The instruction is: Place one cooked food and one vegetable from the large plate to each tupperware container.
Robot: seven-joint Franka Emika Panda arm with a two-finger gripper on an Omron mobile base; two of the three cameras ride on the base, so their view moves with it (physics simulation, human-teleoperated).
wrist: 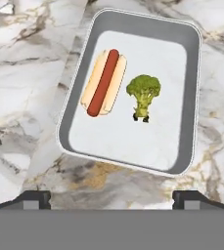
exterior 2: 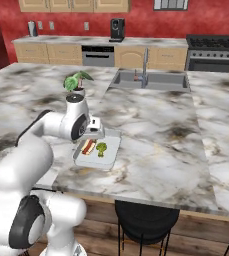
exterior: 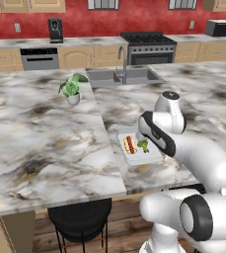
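One grey tupperware container (wrist: 187, 97) lies on the marble counter, near its front edge. Inside it a hot dog (wrist: 103, 83) in a bun lies beside a piece of broccoli (wrist: 143, 95); the two do not touch. My gripper (wrist: 112, 197) hovers above the tray's near rim, open, with nothing between its fingertips (wrist: 35, 197). From the base cameras the same tray (exterior: 151, 157) (exterior 2: 113, 150) sits just under my hand (exterior 2: 93, 132), with the hot dog (exterior: 130, 144) (exterior 2: 88, 146) and broccoli (exterior: 143, 146) (exterior 2: 101, 148) in it. The large plate is out of view.
A potted plant (exterior: 71, 89) (exterior 2: 76, 81) stands further back on the counter. Behind it is a sink (exterior: 124, 76) (exterior 2: 148, 80) with a tap. A black stool (exterior: 80, 217) (exterior 2: 146, 215) stands below the counter's front edge.
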